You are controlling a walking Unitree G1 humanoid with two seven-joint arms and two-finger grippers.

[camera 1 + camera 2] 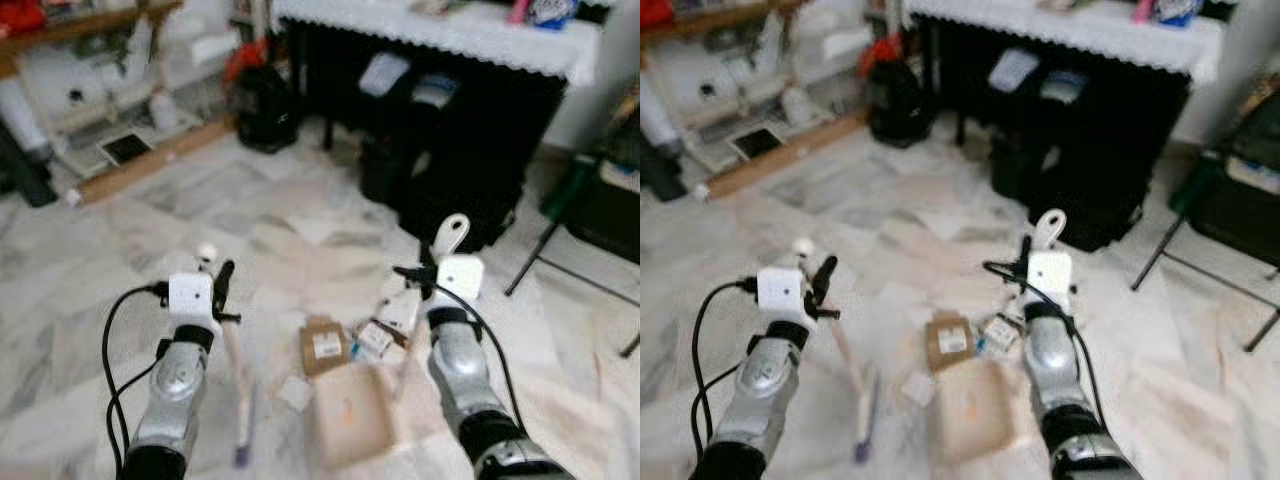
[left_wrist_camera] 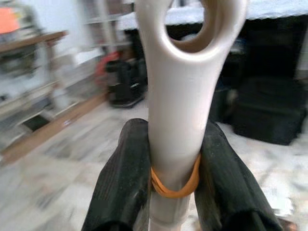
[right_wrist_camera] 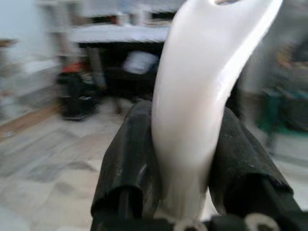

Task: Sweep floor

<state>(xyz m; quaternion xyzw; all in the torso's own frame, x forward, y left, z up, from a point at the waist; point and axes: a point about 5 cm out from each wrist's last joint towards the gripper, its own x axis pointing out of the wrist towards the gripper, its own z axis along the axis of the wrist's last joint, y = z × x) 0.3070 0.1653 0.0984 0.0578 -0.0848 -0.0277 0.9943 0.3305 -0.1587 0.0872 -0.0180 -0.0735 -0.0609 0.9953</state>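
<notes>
While both arms are raised over the marble floor (image 1: 120, 230), the left eye view shows litter lying between them: a brown cardboard box (image 1: 324, 346) and several small white cartons (image 1: 385, 325). Beyond the litter stands a black table (image 1: 470, 150) with a white lace cloth (image 1: 440, 35), and dark bags are packed beneath it. A folding chair leg (image 1: 545, 255) stands at the right, and a long wooden plank (image 1: 150, 160) lies at the left by cluttered shelves.

Seen from the right eye view, the left gripper (image 1: 818, 285) holds a slim pale broom handle (image 1: 845, 365) that slants down to the floor near a purple tip. The right gripper (image 1: 1025, 262) carries a white dustpan handle (image 1: 1048, 228) with a looped end; the pan itself is the tan tray on the floor in front of the cardboard box.

On the left wrist view, both black fingers (image 2: 125, 183) are clamped against the beige handle, with an orange rubber band (image 2: 175, 185) around it between them.

On the right wrist view, the black fingers (image 3: 130, 163) press tightly on either side of the glossy white handle.
</notes>
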